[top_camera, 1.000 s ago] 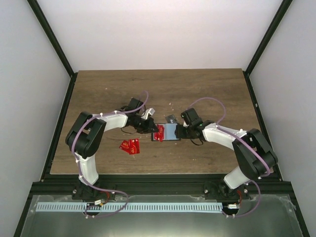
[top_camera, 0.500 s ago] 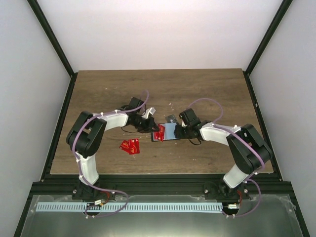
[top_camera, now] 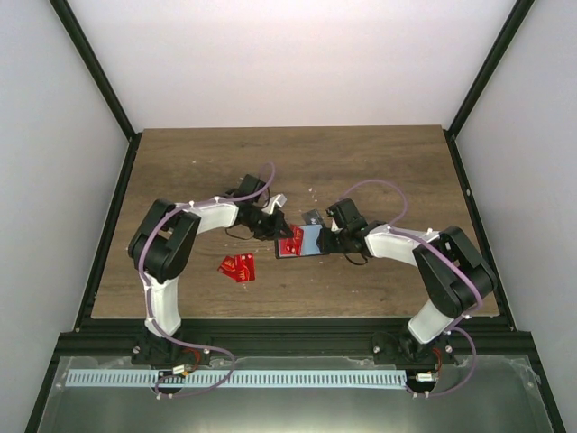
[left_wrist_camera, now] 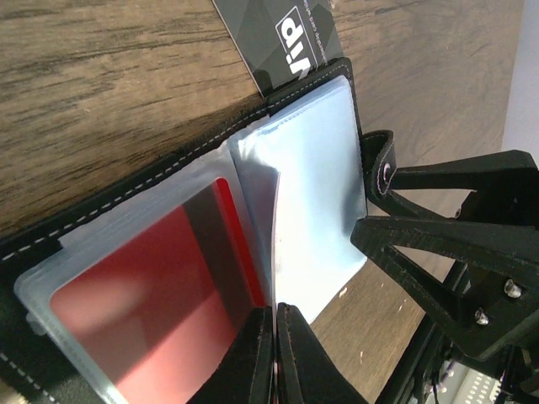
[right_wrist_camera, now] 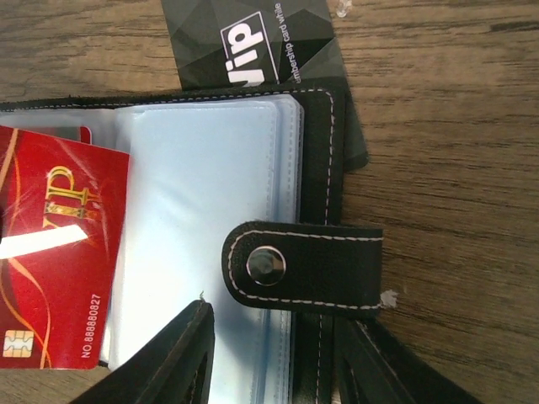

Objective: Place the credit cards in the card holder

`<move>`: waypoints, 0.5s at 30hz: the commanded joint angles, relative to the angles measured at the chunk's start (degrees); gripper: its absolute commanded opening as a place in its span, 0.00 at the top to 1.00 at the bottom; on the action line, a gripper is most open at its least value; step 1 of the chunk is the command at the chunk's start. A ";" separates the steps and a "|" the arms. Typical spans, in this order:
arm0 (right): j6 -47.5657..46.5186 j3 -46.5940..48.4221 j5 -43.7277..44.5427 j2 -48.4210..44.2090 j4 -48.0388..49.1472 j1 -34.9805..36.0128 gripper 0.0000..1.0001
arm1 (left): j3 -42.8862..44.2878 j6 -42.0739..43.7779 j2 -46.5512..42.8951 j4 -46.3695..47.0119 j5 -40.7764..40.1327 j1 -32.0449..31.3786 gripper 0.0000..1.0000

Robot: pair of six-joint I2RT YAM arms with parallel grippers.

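1. Closest to my bases is a small overlapping bunch of loose red cards [top_camera: 237, 266]. They lie flat on the table [top_camera: 388, 162], well off the near-left corner of the card holder [right_wrist_camera: 316, 168].
2. The card holder lies open, cover down, about mid-table between my two arms.
3. My left gripper [left_wrist_camera: 274, 311] is at the holder's left half, fingers pinched tight together. A thin pale edge runs up from between the tips, and I can't tell if it's a card or a sleeve leaf.
4. A red VIP card [right_wrist_camera: 59, 252] sits over the holder's left page and overlaps the next leaf. A sliver of another red one shows behind its top edge.
5. My right gripper [right_wrist_camera: 278, 313] is at the holder's right edge, fingers roughly half spread. One finger is over the sleeves and the other is just past the cover.
6. The snap strap [right_wrist_camera: 303, 269] is folded in over the sleeves right between those fingers, so it's kinda in the way.
7. Beyond the holder is the dark grey card [right_wrist_camera: 253, 42], with its near end tucked under the holder's far-right corner.
8. Materials:
   - The holder is black and leather-look, with pale stitching, rounded corners and a metal snap.
   - The sleeves [right_wrist_camera: 202, 185] are frosted bluish plastic.
   - The red VIP card is glossy, with gold lettering and a chip.
   - The grey card has a faceted pattern and a white "vip".
   - The table is dark wood grain.
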 commanded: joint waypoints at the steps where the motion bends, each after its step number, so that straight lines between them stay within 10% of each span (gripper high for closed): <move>1: -1.04 -1.54 -2.22 0.71 0.33 -0.29 0.59 | 1.77 -0.27 1.64 -0.75 0.93 -0.10 0.96; 15: -1.49 -2.06 -4.16 1.51 0.82 -0.28 0.61 | 2.77 -3.20 3.41 2.41 1.93 -0.40 0.96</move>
